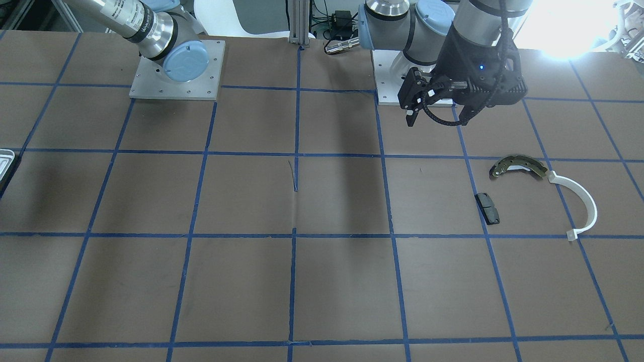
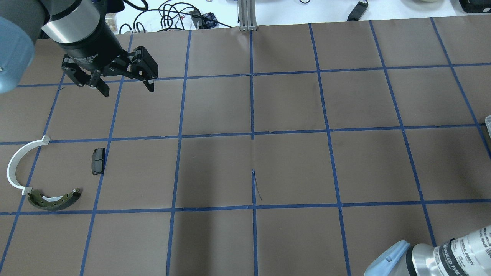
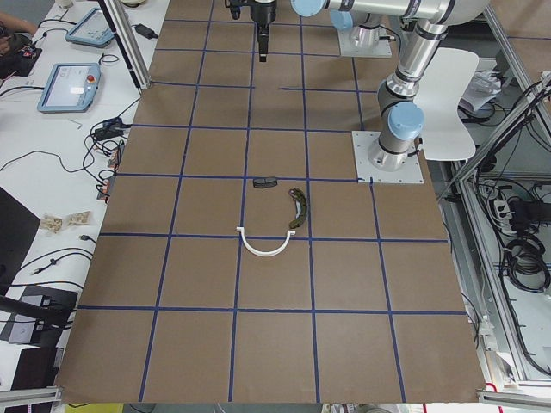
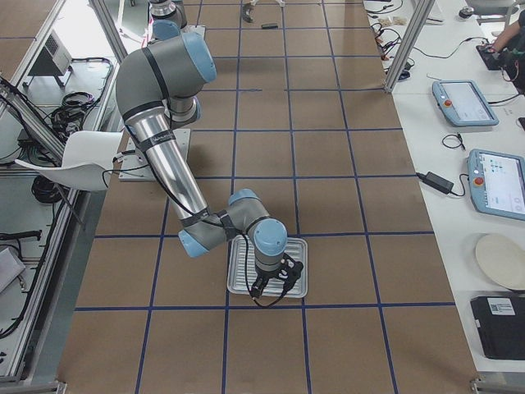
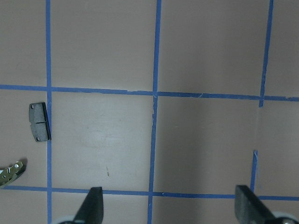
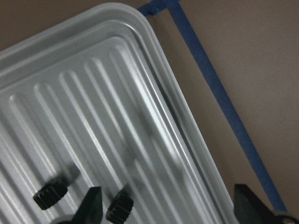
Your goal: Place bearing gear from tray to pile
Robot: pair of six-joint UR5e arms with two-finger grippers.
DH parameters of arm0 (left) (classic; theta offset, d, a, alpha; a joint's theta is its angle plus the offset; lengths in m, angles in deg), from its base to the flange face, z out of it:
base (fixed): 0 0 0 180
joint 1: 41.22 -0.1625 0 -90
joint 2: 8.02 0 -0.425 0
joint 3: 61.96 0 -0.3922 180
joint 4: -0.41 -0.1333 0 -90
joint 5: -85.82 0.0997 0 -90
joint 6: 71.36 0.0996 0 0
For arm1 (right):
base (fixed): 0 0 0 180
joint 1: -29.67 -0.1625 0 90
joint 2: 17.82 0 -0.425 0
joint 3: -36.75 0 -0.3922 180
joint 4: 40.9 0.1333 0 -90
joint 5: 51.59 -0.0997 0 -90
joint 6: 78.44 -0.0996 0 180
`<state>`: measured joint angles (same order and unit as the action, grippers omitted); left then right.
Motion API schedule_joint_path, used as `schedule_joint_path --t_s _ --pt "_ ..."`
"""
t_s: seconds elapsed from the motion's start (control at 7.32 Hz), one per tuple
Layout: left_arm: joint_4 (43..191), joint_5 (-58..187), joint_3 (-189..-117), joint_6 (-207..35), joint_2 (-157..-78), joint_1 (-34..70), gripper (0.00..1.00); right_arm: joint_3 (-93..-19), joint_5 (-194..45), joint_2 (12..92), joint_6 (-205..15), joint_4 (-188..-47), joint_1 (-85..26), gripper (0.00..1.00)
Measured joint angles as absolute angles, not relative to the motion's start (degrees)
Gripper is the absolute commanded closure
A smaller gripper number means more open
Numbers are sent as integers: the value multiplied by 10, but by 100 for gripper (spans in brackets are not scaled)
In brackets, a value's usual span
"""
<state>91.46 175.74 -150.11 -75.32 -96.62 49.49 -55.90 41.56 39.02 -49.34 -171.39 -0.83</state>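
The ribbed silvery tray (image 6: 154, 42) fills the right wrist view, with two small black toothed bearing gears (image 6: 120, 208) (image 6: 51, 193) lying in it. My right gripper (image 6: 170, 210) is open, hovering over the tray's corner; one gear lies just beside its left finger. The tray also shows in the exterior right view (image 4: 238, 263) under my right gripper (image 4: 275, 287). The pile is a brake shoe (image 2: 53, 199), a white arc (image 2: 17, 165) and a black pad (image 2: 98, 161). My left gripper (image 2: 119, 82) is open and empty, raised beside the pile.
The table is brown paper with a blue tape grid. Only the tray's edge (image 2: 488, 122) shows at the overhead view's right side. An aluminium post (image 2: 247, 15) stands at the far edge. Arm base plates (image 1: 176, 70) sit on the robot's side.
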Motion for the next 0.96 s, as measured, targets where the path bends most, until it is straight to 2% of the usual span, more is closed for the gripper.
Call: schedule_joint_path --t_s 0.27,0.55,0.96 --pt "916 1757 -1501 -753 -966 495 0 -560 408 391 -508 -1710 -9 0" --pt "915 1758 -1512 -753 -961 495 0 -561 397 391 -517 -1707 -9 15" --pt "910 1759 -1525 -752 -954 494 0 -569 398 391 -519 -1706 -9 21"
